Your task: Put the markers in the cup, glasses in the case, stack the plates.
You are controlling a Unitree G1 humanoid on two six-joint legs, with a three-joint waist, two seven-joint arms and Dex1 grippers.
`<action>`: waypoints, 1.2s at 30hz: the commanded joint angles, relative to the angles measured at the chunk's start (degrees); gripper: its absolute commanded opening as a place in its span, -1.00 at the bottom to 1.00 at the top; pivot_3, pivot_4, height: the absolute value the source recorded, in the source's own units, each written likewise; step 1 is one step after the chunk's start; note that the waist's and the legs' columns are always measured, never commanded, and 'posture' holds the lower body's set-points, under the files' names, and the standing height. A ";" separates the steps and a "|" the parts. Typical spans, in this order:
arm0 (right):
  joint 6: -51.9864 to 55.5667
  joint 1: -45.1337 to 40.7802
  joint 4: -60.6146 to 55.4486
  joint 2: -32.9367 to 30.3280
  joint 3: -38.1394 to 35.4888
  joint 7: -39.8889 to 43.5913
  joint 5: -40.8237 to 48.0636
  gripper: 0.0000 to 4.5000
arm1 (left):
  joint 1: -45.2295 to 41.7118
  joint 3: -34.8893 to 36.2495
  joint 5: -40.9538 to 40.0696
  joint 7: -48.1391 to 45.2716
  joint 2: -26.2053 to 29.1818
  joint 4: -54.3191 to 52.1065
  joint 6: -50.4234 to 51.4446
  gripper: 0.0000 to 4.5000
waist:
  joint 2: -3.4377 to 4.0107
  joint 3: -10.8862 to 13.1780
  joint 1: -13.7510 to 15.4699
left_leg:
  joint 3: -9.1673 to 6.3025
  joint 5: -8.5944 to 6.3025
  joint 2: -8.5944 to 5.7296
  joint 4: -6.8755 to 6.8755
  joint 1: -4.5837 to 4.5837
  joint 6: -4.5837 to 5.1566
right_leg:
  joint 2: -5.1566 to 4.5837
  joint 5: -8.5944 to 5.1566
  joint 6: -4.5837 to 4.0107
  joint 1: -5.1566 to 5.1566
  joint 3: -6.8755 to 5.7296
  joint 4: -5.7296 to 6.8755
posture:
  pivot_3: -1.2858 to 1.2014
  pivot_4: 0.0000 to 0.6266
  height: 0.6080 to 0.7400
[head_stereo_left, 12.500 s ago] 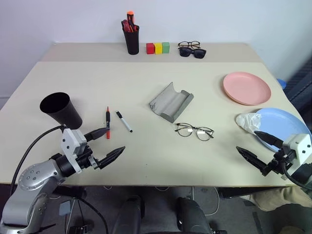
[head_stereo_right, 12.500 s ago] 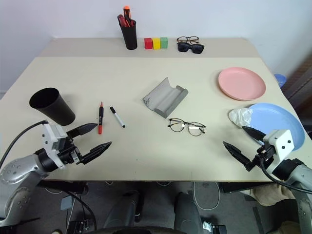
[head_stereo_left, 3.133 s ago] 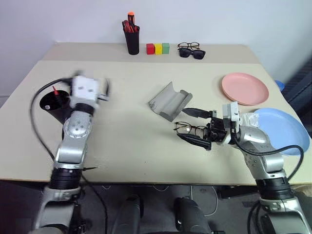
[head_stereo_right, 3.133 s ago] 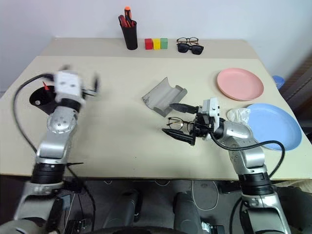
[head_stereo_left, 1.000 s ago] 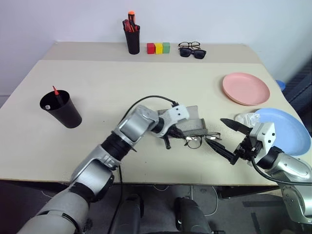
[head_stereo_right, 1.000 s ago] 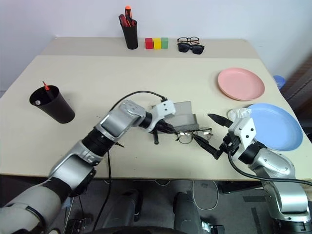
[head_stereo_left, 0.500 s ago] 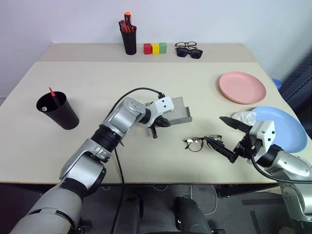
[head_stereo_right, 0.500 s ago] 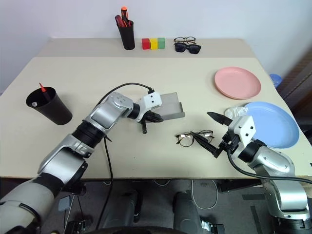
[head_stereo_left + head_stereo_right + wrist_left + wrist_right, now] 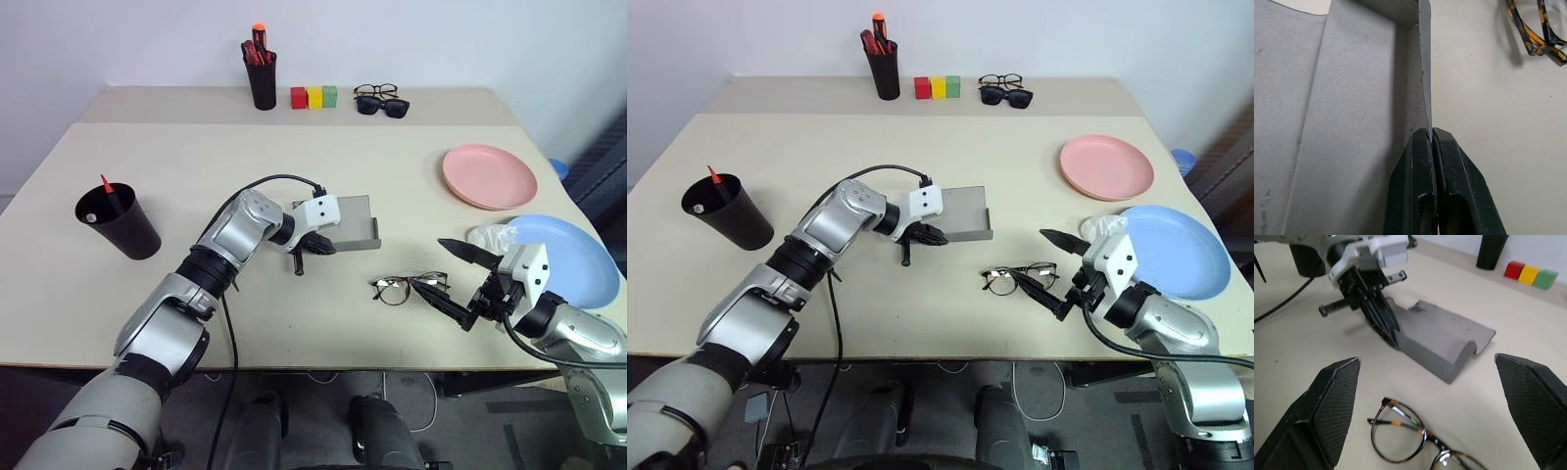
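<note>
The grey case (image 9: 353,223) lies open at mid-table, and my left gripper (image 9: 313,246) is shut on its near left edge; the left wrist view has both fingers (image 9: 1418,161) pinching that thin wall. The thin-rimmed glasses (image 9: 405,287) lie on the table to the right of the case, apart from it. My right gripper (image 9: 428,262) is open just right of the glasses, its lower finger close to them. The black cup (image 9: 132,232) at the left holds a red marker (image 9: 107,186) and a white marker end (image 9: 90,217). The pink plate (image 9: 489,176) and the blue plate (image 9: 573,257) lie apart at the right.
A crumpled white wrapper (image 9: 493,238) rests on the blue plate's left rim. At the back stand a black pen holder (image 9: 263,81) with thick markers, three coloured blocks (image 9: 313,96), and two other pairs of spectacles (image 9: 382,99).
My left gripper has dragged the case to the left and a little back, off the glasses. The glasses now lie alone. My right gripper has moved over to the glasses.
</note>
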 commanded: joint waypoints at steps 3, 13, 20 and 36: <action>-0.08 5.13 -3.39 -2.07 -6.38 1.19 1.72 1.00 | 0.45 0.42 0.66 -1.51 0.04 -0.58 1.12 -0.99 | 0.00 0.00 0.12 | 0.00 0.00 0.00 0.01 -0.01 0.00 | 0.00 0.00 0.01 0.00 0.00 0.00 | 0.03 -0.52 1.00; -1.49 19.19 -6.92 -0.10 -16.47 2.65 4.46 1.00 | 1.15 1.84 -0.36 -2.51 -0.05 -2.83 2.04 -0.99 | 0.00 0.00 0.05 | 0.01 -0.01 0.02 0.02 0.01 0.01 | 0.00 -0.01 0.01 0.01 0.01 0.00 | 0.03 -0.52 1.00; -2.05 20.44 -7.26 0.22 -17.05 2.88 4.60 1.00 | 1.08 1.97 -0.38 -2.58 -0.49 -2.66 2.62 -0.75 | 0.00 0.00 0.12 | 0.01 -0.01 0.02 0.02 0.00 0.00 | -0.01 -0.02 0.01 0.01 0.01 -0.01 | 0.03 -0.52 1.00; -2.66 -0.66 5.70 -9.63 0.54 13.66 -2.08 1.00 | 7.36 9.99 -6.77 -4.12 5.68 -20.34 3.55 0.71 | 0.02 0.02 -0.29 | 0.02 -0.01 0.03 -0.05 -0.01 0.01 | -0.01 -0.01 -0.01 -0.03 0.01 -0.01 | 0.03 -0.52 1.00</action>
